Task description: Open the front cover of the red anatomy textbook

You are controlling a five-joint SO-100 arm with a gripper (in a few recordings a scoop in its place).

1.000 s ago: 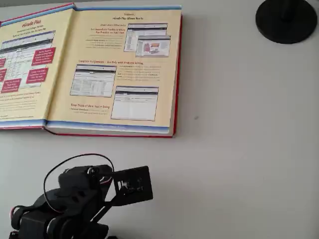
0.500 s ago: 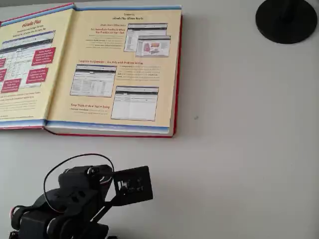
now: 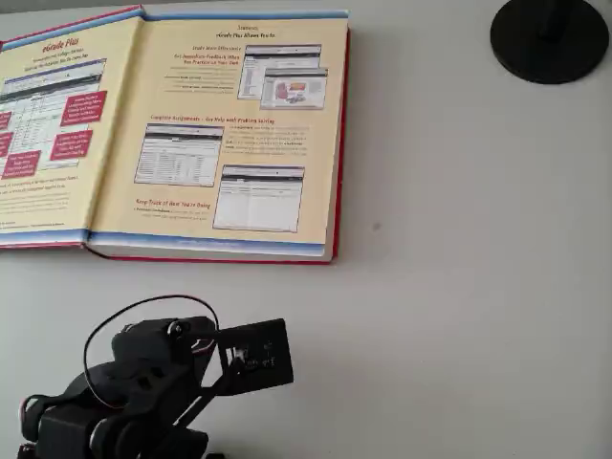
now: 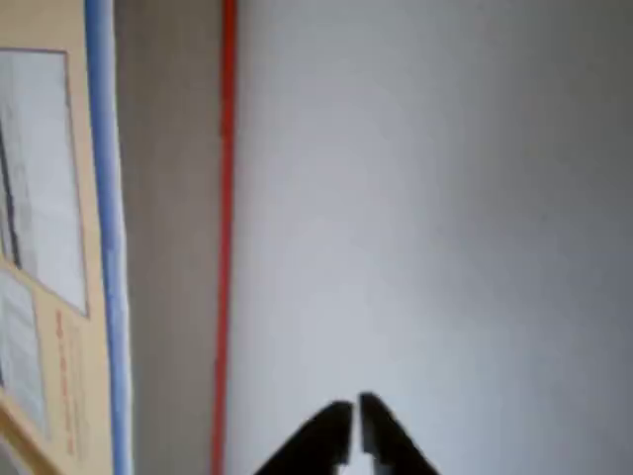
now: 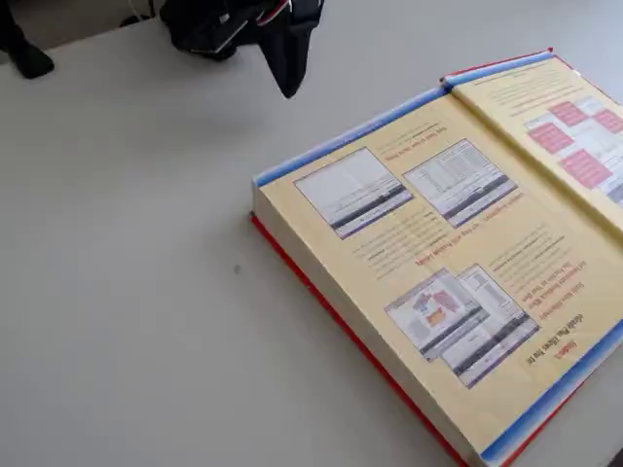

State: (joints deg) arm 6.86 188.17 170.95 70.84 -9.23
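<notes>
Tool: tool [image 4: 354, 411] is black and holds nothing; in the wrist view its two fingertips stand almost together, with only a thin slit between them. In the fixed view [image 5: 288, 78] it points down above bare bench, without touching it.
Arm: black arm [image 3: 143, 382] sits folded at the bottom left of the overhead view, with a thin black cable looped over it.
Red anatomy textbook: the red anatomy textbook [image 3: 225, 134] lies open and flat on the bench, ahead of the tool and apart from it. In the wrist view its red edge [image 4: 226, 228] runs up the picture, to the left of the fingertips, with grey bench between them. In the fixed view [image 5: 428, 272] its near corner is the closest part to the tool, still well apart.
Front cover: the front cover [image 3: 48, 124] is turned fully over and lies flat, on the far side of the spine fold from the tool. Its inner face is up, pale yellow with red boxes and a blue stripe; in the fixed view [image 5: 560, 126] it is at the right edge.
Open page: pale yellow endpaper with screenshots, red headings and blue stripes at its two ends.
Bench: bench [image 3: 459, 287] is pale grey and plain.
Round base: a black round base [image 3: 550, 38] stands at the far right corner in the overhead view, well apart from the tool and from the book.
</notes>
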